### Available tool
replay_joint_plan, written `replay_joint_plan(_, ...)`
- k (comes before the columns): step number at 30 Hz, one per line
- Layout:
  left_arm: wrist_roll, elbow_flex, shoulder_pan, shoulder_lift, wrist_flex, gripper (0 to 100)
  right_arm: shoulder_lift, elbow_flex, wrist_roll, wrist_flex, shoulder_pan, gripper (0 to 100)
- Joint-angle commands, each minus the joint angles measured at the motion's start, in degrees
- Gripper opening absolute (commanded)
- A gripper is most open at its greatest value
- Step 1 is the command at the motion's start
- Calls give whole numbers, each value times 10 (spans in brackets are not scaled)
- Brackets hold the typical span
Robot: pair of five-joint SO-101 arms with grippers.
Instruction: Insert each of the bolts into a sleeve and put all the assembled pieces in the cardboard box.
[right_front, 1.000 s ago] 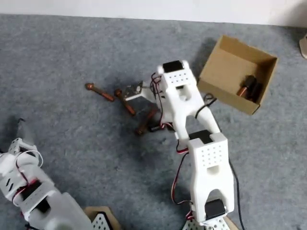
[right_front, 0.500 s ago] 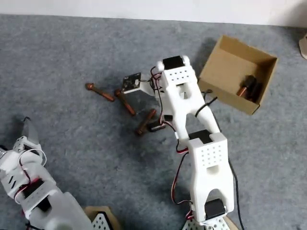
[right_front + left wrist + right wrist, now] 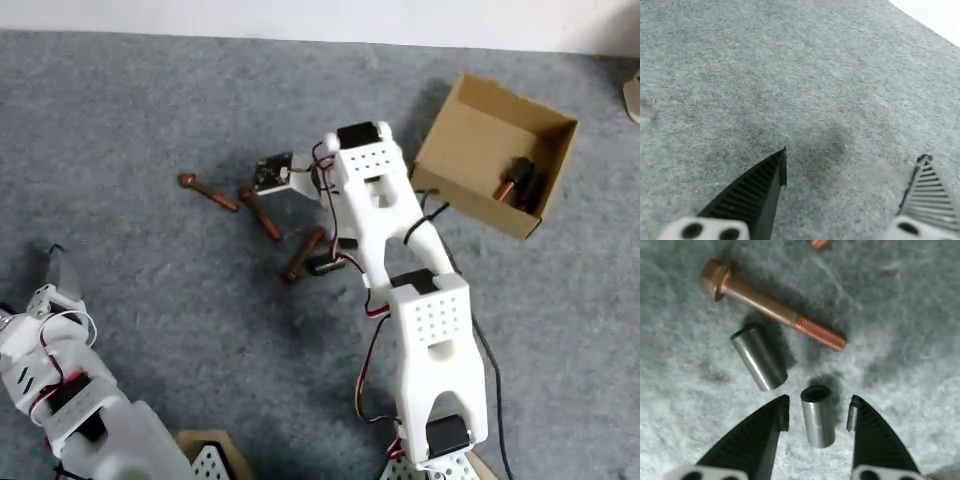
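Right pincer [image 3: 820, 402] is open, its fingers straddling one sleeve [image 3: 818, 422] and not yet clamped on it. Step in hand, by judgement: picking up a sleeve to receive a bolt. The next move calls for closing squarely on the sleeve body, leaving its open end free. A second sleeve [image 3: 759, 364] lies just beside one finger; a bolt [image 3: 772, 310] lies beyond both. Right arm [image 3: 385, 215] is stretched forward, wrist pitched down. Cardboard box [image 3: 460, 190] stands well apart from the pincer.

Right arm [image 3: 380, 210] wrist rolled, shifted off middle bolt [image 3: 262, 213]; left arm [image 3: 60, 370] shifted slightly.
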Motion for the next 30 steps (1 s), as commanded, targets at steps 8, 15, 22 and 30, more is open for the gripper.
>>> replay_joint_plan(8, -1, 10, 8, -12, 0, 372, -4, -14, 5, -7, 42, 183)
replay_joint_plan(15, -1, 10, 8, -12, 0, 372, 10, 22, 4, 9, 39, 183)
replay_joint_plan(22, -2, 10, 7, -12, 0, 372, 52, 29, 2, 9, 42, 183)
replay_joint_plan(30, 0, 10, 7, -13, -1, 372, 85, 29, -3, 9, 27, 9)
